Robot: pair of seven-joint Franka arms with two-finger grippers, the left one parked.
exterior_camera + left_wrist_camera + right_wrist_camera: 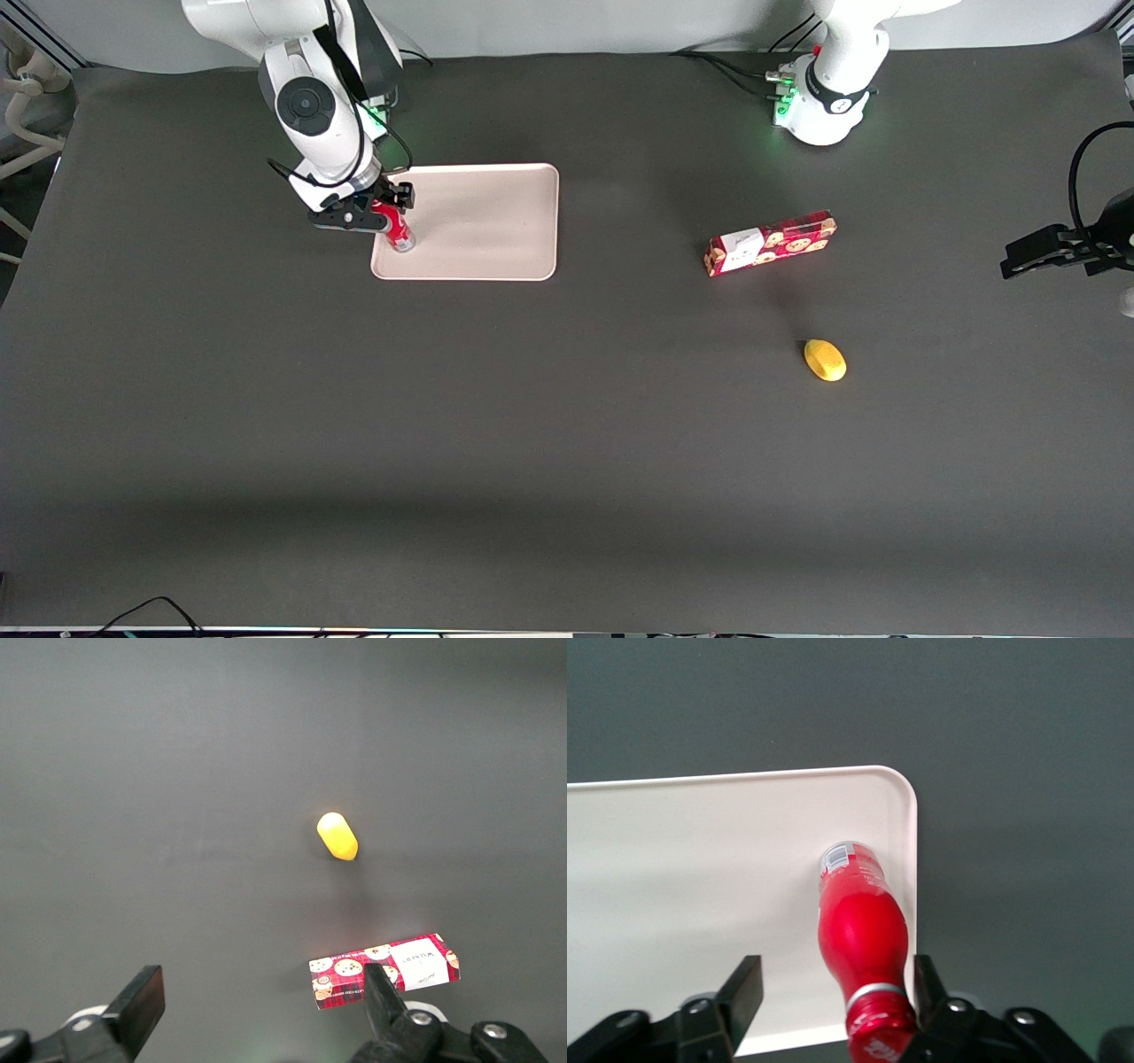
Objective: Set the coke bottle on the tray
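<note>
The coke bottle (pixel 398 230), red with a silvery base, stands on the pale beige-pink tray (pixel 496 221), at the tray's corner nearest the front camera on the working arm's end. My right gripper (pixel 376 215) is well above the tray around the bottle's top. In the right wrist view the gripper (pixel 835 992) is open. The bottle (pixel 861 935) stands between the fingers, its cap close against one finger (pixel 928 985), with a wide gap to the other finger (pixel 744 990). Its base rests just inside the tray's rim (pixel 911 868).
A red rectangular cookie box (pixel 769 243) and a yellow lemon-like object (pixel 825 360) lie toward the parked arm's end of the table, the lemon nearer the front camera. Both also show in the left wrist view: box (pixel 384 968), lemon (pixel 337 835).
</note>
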